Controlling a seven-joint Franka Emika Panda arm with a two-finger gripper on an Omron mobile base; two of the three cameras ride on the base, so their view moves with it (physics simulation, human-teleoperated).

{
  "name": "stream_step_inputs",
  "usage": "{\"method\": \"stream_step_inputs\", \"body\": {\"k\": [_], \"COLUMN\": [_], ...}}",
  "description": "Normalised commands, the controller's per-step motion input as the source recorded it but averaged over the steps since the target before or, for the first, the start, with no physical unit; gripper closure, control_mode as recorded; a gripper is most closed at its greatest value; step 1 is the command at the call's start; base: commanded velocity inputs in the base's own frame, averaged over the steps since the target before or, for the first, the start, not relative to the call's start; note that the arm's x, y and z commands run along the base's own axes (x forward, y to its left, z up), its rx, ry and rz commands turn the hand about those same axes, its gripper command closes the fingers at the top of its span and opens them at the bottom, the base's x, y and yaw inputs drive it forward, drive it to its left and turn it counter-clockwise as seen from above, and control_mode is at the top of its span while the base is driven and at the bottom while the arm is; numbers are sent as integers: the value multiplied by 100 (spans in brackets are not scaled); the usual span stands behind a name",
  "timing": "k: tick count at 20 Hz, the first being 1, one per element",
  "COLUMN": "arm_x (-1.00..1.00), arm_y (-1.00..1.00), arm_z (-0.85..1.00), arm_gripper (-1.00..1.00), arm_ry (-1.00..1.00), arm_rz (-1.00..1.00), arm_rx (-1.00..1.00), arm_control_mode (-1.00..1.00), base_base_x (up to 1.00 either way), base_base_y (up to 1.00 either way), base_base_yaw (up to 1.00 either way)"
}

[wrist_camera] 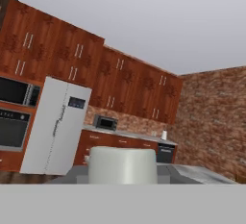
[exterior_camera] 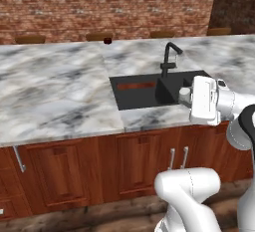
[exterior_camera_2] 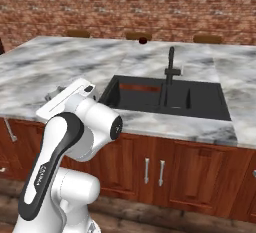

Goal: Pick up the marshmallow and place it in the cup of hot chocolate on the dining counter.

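Only the picking up of the marshmallow is looking done yet. The cup of hot chocolate is sitting as a small dark red-brown spot right at the far edge of the table, roughly midway along that edge and a little left of the black sink and its black tap. It is well apart from the arm. The marshmallow is plain to see between the gripper's fingers, so it is not yet in the cup. The gripper is hanging level at the near edge of the table, just over the near right corner of the sink, and the hand camera is pointing off across the room at a fridge and wooden wall cabinets. I cannot tell how far its jaws are standing apart. By my judgement the rest of the job is remaining: carrying the marshmallow to the cup and placing it in. Counting: one cup, one sink, one tap, one fridge.
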Motion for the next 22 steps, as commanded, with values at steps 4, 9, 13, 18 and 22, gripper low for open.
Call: {"method": "stream_step_inputs", "body": {"k": [4, 9, 13, 18, 22], "arm_x": [0, 0, 0, 0, 0], "arm_y": [0, 0, 0, 0, 0], "arm_z": [0, 0, 0, 0, 0], "arm_gripper": [100, 100, 100, 100, 100], "arm_ry": [0, 0, 0, 0, 0], "arm_rz": [0, 0, 0, 0, 0], "arm_rx": [0, 0, 0, 0, 0], "arm_control_mode": [100, 100, 100, 100, 100], "base_base_x": [0, 0, 0, 0, 0], "base_base_y": [100, 100, 100, 100, 100], "base_base_yaw": [0, 0, 0, 0, 0]}}
